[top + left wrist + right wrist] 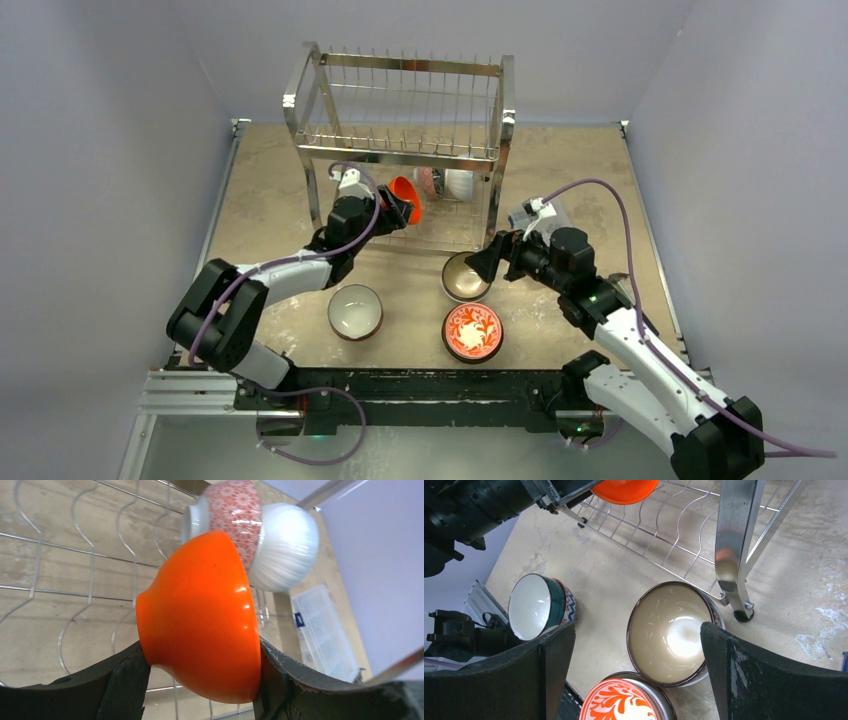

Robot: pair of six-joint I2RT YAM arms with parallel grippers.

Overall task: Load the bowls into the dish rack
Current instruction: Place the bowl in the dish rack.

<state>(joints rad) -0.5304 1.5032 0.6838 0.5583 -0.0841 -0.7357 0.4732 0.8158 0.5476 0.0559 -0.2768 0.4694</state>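
The left tool (201, 672) is gripping the orange bowl (200, 615) at the lower shelf of the dish rack (400, 156); ease it edgewise into a wire slot. The right tool (636, 647) is gaping above the tan bowl (669, 630).

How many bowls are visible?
8: orange bowl in left gripper; red-patterned bowl, white bowl in dish rack; tan bowl, teal bowl, blue-patterned bowl, red-and-white bowl, dark-rimmed bowl on table. Others may be hidden.

bright, even light frm above; soft shadows, glare on orange bowl (200, 630).
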